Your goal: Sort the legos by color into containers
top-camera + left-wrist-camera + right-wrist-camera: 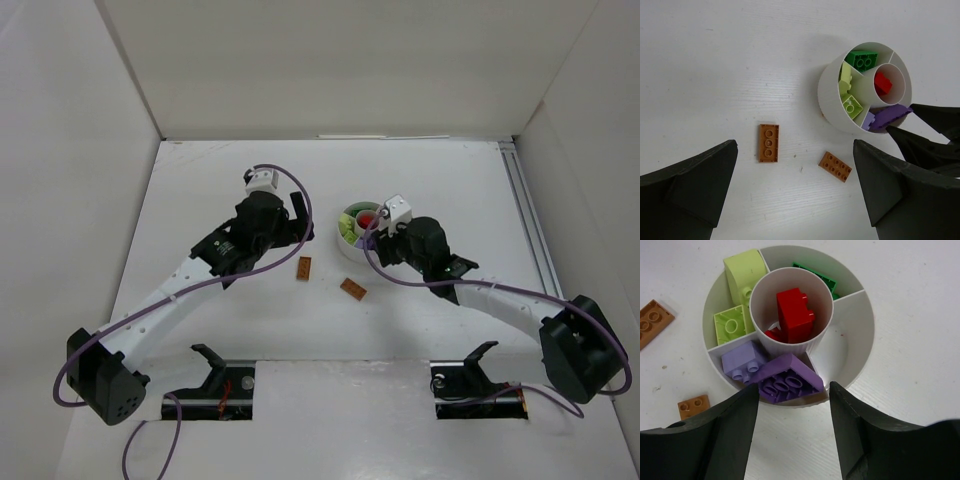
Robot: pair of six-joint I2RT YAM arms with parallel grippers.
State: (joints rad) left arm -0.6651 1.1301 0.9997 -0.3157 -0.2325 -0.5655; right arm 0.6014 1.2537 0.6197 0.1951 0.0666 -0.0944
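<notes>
Hovering over tub (855, 335), right pincer (793, 390) parted.

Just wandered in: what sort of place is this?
Probably a robot test bench: white walls enclose a table, left arm and right arm bolted at its edge, toy bricks in a sectioned tub.

A white table (200, 190) stands boxed by plain white wall panels (330, 60), a metal rail (528, 230) along its right edge

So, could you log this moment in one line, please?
right fingers open at tub rim; purple wedge in tub; left fingers open, empty; two orange-brown legos on table
</notes>
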